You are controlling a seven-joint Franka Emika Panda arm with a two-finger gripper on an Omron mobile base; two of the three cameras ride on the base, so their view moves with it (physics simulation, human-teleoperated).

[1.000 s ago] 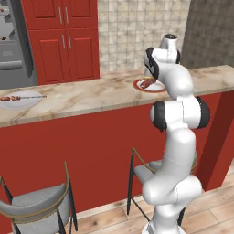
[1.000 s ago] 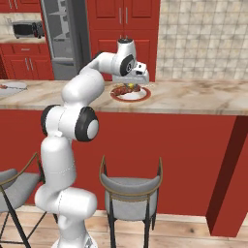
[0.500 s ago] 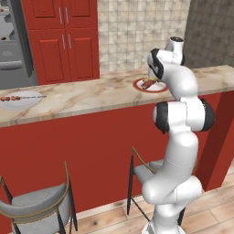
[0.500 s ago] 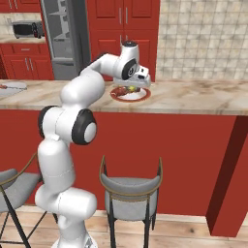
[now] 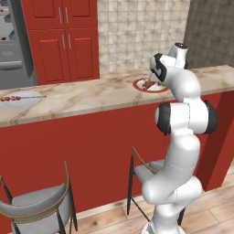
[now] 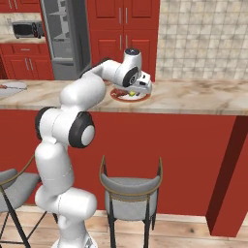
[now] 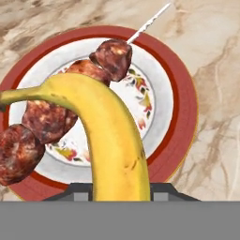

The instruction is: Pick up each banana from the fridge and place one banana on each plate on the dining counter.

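Note:
A bright yellow banana runs lengthwise between my gripper's fingers, which are shut on it. It hangs just over a red-rimmed plate on the dining counter. A reddish-brown meat skewer lies across that plate, partly under the banana. From the right base view, my gripper points down over the plate, with a bit of the yellow banana showing. In the left base view my arm hides part of the plate. The grey fridge stands at the back left.
A second plate with a skewer lies at the counter's left end. Stools stand in front of the red counter panel. Red cabinets and a tiled wall are behind. A microwave sits at the far left.
My hand has shifted slightly right and come down closer to the red-rimmed plate, still carrying the banana.

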